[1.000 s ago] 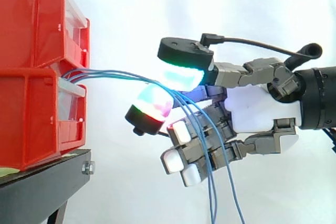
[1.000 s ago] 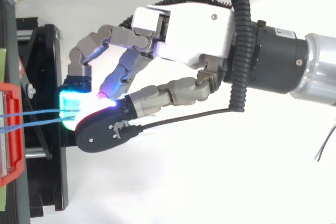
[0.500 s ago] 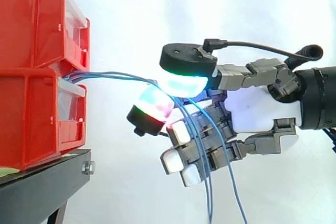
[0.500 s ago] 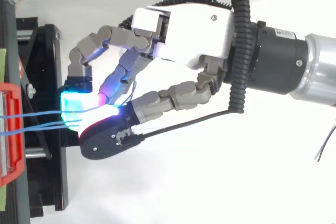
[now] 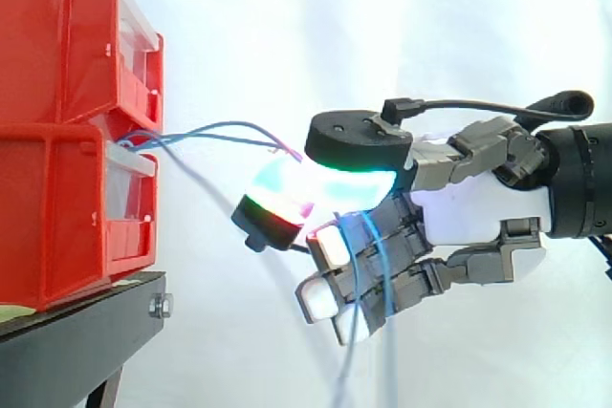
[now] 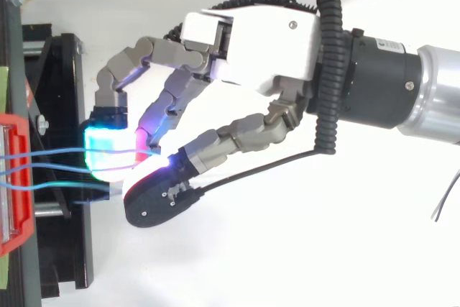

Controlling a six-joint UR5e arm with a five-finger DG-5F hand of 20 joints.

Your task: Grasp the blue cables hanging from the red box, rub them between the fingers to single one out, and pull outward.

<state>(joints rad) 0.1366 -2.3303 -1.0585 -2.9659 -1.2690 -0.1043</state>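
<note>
Two red boxes (image 5: 57, 207) are stacked at the left on a black stand. Thin blue cables (image 5: 220, 128) leave the gap between the boxes and arc right to my hand (image 5: 478, 207). The hand is shut on them, pinching two strands between a glowing thumb pad (image 5: 354, 179) and a fingertip pad (image 5: 277, 193). From above, these cables (image 6: 50, 154) run from the red box (image 6: 18, 177) into the cyan pad (image 6: 108, 152) of my hand (image 6: 251, 41). A third strand (image 6: 50, 186) runs lower, outside the pinch. Loose ends hang blurred below the curled fingers.
The black stand (image 5: 76, 341) carries the boxes, and its frame (image 6: 68, 249) lies just left of my fingertips. A white curtain backs the scene. Open space lies to the right of and below the hand.
The thumb has slid outward across the finger pad. One strand has slipped out of the pinch and swings low. The held strands now bow upward near the box.
</note>
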